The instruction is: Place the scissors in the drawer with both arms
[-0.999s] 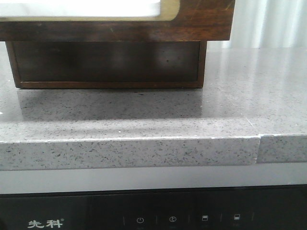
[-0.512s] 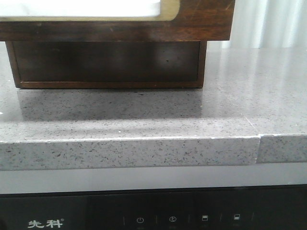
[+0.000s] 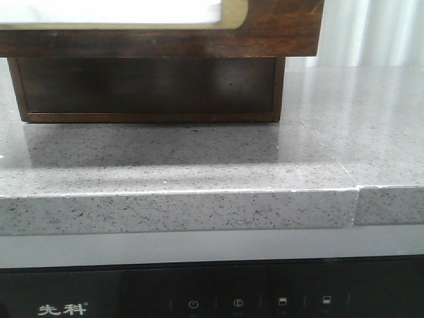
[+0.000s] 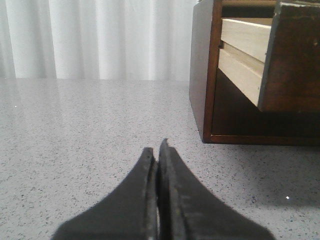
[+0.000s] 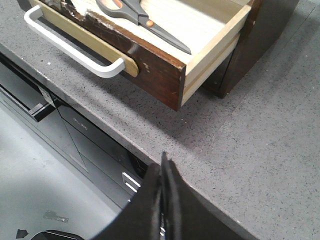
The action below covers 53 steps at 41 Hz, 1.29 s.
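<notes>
The scissors (image 5: 142,20) lie flat inside the pulled-out drawer (image 5: 150,65), behind its white handle (image 5: 70,52). The right pincer (image 5: 164,172) hovers shut and empty above the desk (image 5: 240,135) edge; the left pincer (image 4: 157,152), likewise pressed together, sits low beside the cabinet (image 4: 200,75).

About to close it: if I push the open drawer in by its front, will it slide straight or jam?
The drawer will probably slide straight if pushed near the middle of its white handle; it is wide, so an off-centre push may skew it. The scissors lie loose inside and may shift. The worn front edge suggests some friction.
</notes>
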Each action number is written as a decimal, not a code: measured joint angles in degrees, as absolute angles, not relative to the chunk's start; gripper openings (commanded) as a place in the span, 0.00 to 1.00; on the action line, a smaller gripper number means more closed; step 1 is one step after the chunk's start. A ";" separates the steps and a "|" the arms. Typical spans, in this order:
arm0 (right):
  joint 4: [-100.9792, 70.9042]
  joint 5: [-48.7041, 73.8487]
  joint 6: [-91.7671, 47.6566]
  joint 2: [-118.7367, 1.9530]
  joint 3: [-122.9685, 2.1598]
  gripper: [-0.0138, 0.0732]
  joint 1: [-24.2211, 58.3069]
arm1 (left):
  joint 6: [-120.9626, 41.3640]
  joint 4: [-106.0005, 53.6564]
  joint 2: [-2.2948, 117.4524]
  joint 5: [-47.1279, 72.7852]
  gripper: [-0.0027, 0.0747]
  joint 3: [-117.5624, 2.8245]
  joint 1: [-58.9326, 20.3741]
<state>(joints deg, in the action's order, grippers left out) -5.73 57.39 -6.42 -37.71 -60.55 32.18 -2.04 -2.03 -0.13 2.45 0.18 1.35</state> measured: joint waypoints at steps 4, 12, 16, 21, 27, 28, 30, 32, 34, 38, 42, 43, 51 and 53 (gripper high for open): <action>-5.73 57.39 -6.42 -37.71 -60.55 0.04 32.18 | -2.04 -2.03 -0.13 2.45 0.01 0.18 1.27; -5.73 57.39 -6.42 -37.71 -60.55 0.04 32.18 | -2.04 -2.03 -0.13 2.36 0.01 0.18 1.23; -5.73 57.39 -6.42 -37.71 -60.55 0.04 32.18 | -2.04 -2.03 -0.13 2.36 0.01 0.18 1.23; -5.73 57.39 -6.42 -37.71 -60.55 0.04 32.18 | -2.04 -2.03 -0.13 2.36 0.01 0.18 0.88; -5.73 57.39 -6.42 -37.71 -60.55 0.04 32.18 | -2.04 -2.03 -0.13 2.36 0.01 0.18 -0.43; -5.73 57.39 -6.42 -37.62 -60.55 0.04 32.18 | -2.04 -2.03 -0.13 2.36 0.01 0.18 -0.75; -5.73 57.39 -6.42 -37.62 -60.55 0.04 32.18 | -2.04 -2.03 -0.13 2.36 0.01 0.18 -1.02; -5.73 57.39 -6.42 -37.62 -60.55 0.04 32.18 | -2.04 -2.03 -0.13 2.36 0.01 0.18 -1.15; -5.73 57.39 -6.42 -37.62 -60.55 0.04 32.18 | -2.04 -2.03 -0.13 2.36 0.01 0.18 -1.24; -5.73 57.39 -6.42 -37.62 -60.55 0.04 32.18 | -2.04 -2.03 -0.13 2.36 0.01 0.18 -1.24; -5.73 57.39 -6.42 -37.62 -60.55 0.04 32.18 | -2.04 -2.03 -0.13 2.36 0.01 0.18 -1.24; -5.73 57.39 -6.42 -37.62 -60.55 0.04 32.18 | -2.04 -2.03 -0.13 2.36 0.01 0.18 -1.24; -5.73 57.39 -6.42 -37.62 -60.55 0.04 32.18 | -2.04 -2.03 -0.13 2.36 0.01 0.18 -1.24; -5.73 57.39 -6.42 -37.62 -60.55 0.04 32.18 | -2.04 -2.03 -0.13 2.36 0.01 0.18 -1.24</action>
